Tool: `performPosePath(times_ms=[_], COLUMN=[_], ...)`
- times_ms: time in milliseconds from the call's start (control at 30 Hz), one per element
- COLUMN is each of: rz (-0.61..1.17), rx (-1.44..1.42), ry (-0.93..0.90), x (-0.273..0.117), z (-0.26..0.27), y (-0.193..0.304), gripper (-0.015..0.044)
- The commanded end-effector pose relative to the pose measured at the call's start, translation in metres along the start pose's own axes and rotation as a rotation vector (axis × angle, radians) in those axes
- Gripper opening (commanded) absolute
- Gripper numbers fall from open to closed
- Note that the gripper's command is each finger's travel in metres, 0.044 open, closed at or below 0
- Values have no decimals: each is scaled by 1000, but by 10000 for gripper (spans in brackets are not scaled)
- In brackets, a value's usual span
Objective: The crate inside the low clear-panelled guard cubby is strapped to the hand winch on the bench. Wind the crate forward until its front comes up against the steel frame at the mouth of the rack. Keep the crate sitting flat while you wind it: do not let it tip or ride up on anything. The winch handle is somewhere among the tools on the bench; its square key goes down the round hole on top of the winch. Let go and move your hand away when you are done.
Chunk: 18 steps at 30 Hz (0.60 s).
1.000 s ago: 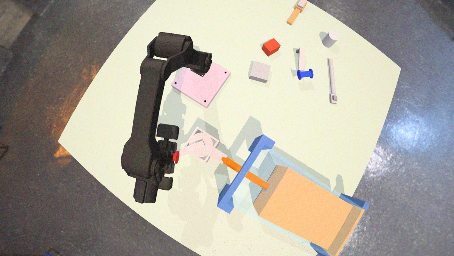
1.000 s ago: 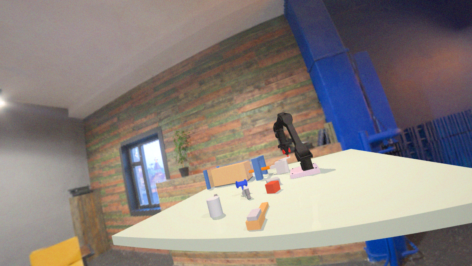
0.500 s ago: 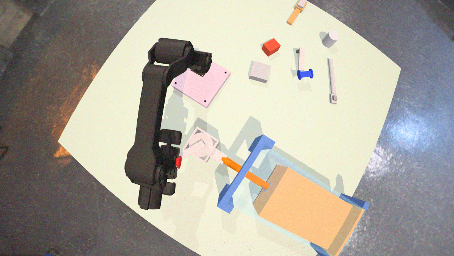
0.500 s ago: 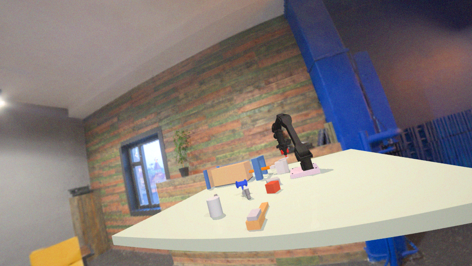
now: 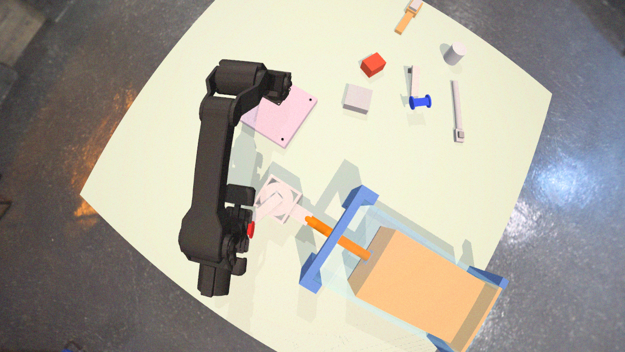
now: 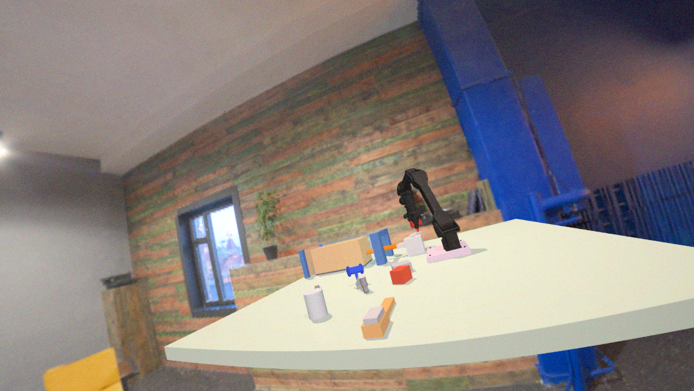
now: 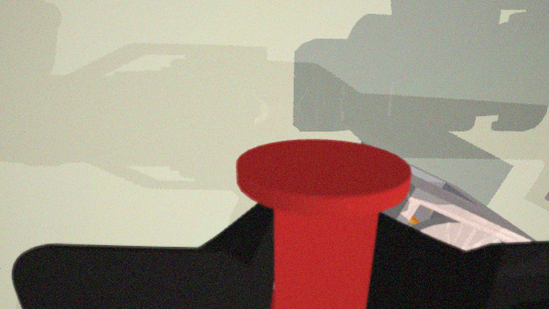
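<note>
My gripper (image 5: pixel 245 230) (image 6: pixel 416 224) (image 7: pixel 306 207) is shut on the red grip (image 5: pixel 250 229) (image 7: pixel 324 169) of the winch handle. The handle's pale arm (image 5: pixel 266 209) runs from the grip to the middle of the top of the white winch (image 5: pixel 289 201) (image 6: pixel 414 245); its key is hidden. An orange strap (image 5: pixel 354 248) (image 6: pixel 390 247) joins winch and crate. The tan crate (image 5: pixel 420 279) (image 6: pixel 339 256) looks flat inside the clear-panelled guard (image 5: pixel 335 279). A gap shows between the crate's front and the blue frame (image 5: pixel 348 217) (image 6: pixel 380 247).
The arm's pink base plate (image 5: pixel 288 117) (image 6: pixel 449 252) is beside the winch. Farther off are a red block (image 5: pixel 373 64) (image 6: pixel 401 275), a grey block (image 5: pixel 357 98), a blue-gripped crank (image 5: pixel 420 101) (image 6: pixel 354 270), a long grey bar (image 5: pixel 456 104), a cylinder (image 5: pixel 455 53) (image 6: pixel 316 303) and an orange-handled tool (image 5: pixel 404 21).
</note>
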<state>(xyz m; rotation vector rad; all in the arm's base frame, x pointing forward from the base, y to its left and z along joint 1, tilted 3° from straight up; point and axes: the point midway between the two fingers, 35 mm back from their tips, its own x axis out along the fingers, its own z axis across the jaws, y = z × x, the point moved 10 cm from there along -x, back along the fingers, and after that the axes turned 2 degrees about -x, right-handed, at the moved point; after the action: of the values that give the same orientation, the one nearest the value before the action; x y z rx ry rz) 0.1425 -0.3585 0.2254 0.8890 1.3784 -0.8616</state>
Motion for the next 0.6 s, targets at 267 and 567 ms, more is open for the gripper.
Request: performPosePath(times_ms=[267,567], rz=[20,21], rx=[-20,-20], ry=[-19,-20], x=[1,1], z=[13,16], y=[21,29], gripper=[0,0])
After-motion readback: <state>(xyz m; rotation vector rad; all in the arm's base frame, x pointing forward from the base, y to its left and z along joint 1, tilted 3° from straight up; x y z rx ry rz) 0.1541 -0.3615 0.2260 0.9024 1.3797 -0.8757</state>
